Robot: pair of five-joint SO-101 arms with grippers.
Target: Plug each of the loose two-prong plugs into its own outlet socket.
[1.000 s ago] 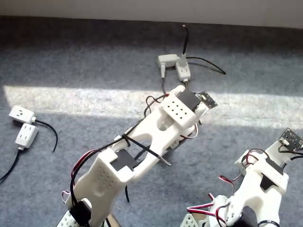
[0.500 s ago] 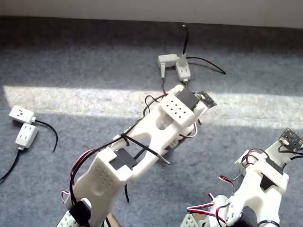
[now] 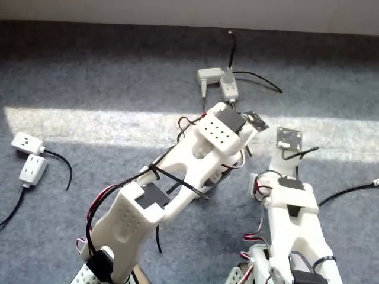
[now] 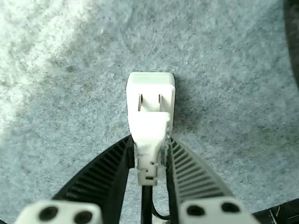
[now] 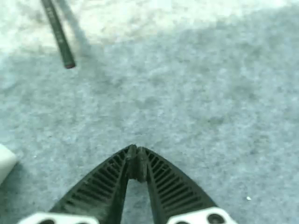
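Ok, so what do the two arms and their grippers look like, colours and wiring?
The left arm and right arm are white plastic shells with black motor blocks and loose red, black and white wires. The left gripper and right gripper have black ribbed fingers on white bases.

Several wht plugs/sockets [image 3: 26, 142] [image 3: 32, 168] [image 3: 207, 75] [image 3: 228, 89], 2 arms [image 3: 177, 183] [image 3: 296, 219].
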